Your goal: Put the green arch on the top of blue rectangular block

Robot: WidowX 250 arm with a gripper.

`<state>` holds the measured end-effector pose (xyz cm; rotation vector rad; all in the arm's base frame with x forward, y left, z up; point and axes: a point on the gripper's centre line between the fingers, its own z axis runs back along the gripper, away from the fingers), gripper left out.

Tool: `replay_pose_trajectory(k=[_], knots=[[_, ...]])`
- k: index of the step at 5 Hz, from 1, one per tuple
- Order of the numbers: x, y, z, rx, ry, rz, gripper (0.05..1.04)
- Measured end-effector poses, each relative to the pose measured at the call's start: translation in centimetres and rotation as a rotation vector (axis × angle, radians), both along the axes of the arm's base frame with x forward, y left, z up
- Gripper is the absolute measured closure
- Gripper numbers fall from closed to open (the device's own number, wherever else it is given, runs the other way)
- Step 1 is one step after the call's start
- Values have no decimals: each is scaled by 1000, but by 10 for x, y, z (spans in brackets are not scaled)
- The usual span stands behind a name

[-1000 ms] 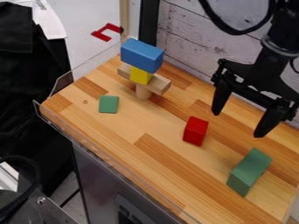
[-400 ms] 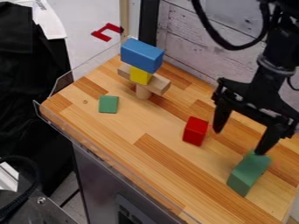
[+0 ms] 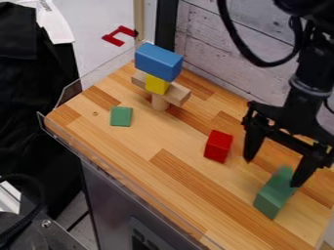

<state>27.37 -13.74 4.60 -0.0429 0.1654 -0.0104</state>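
One blue block (image 3: 158, 62) tops stack (image 3: 157, 85) near counter's (image 3: 140, 146) far corner; gripper (image 3: 273, 174) released, fingers spread, at green block (image 3: 274, 194) near right edge

Desk (image 3: 171, 196): smooth wood, faint sheen. Stacked cylinder (image 3: 159, 102): matt, bare wood. Wall (image 3: 213, 52): rough, matt, wood-like planks. Claw (image 3: 271, 171): matt black.
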Motion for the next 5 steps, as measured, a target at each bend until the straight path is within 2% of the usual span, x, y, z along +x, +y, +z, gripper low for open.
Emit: replay_pose_trajectory(k=[2, 3, 4, 5], knots=[[-4, -3, -12, -17, 44, -22, 84], [-4, -5, -13, -27, 47, -25, 84], [-5, -7, -22, -30, 75, -33, 84], [-3, -8, -23, -36, 78, -39, 84]])
